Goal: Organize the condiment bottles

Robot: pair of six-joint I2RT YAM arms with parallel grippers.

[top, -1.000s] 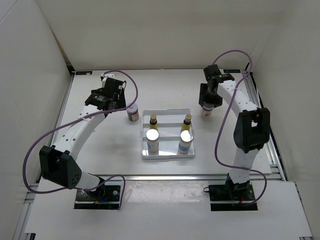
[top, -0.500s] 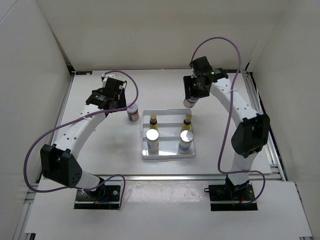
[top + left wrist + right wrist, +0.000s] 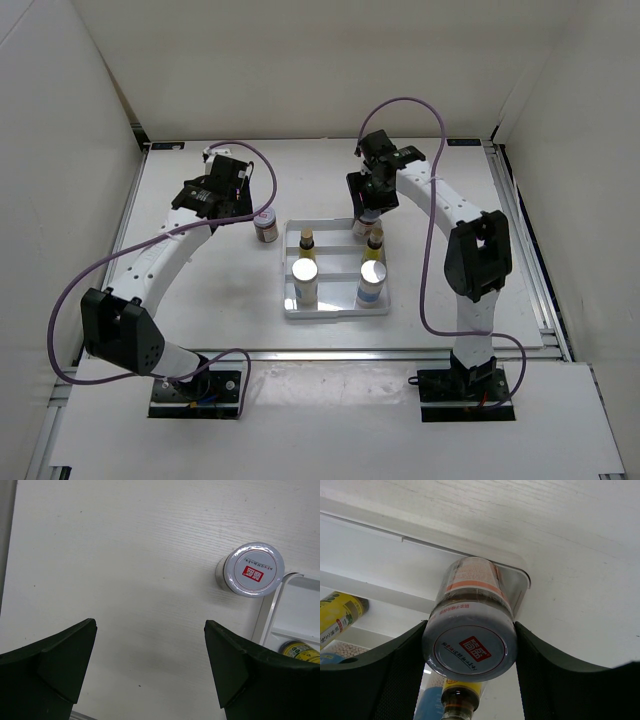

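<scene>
Swung leftward, the right gripper (image 3: 367, 203) pinches a jar (image 3: 470, 650) over the tray's (image 3: 336, 316) one-o'clock corner, likely to lower it in; the left gripper (image 3: 150, 665) hangs spread, the other jar (image 3: 254, 570) standing outside the tray at eleven o'clock.

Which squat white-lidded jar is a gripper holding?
The jar clamped in the right gripper, over the white divided tray's corner; the other jar stands alone on the table.

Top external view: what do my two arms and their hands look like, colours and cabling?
Both arms, left arm and right arm, have white link shells with black joint housings and black base plates. A purple cable loops loosely along each. The left hand and right hand are black, with dark, broad, wedge-shaped fingers; no markings are legible.
</scene>
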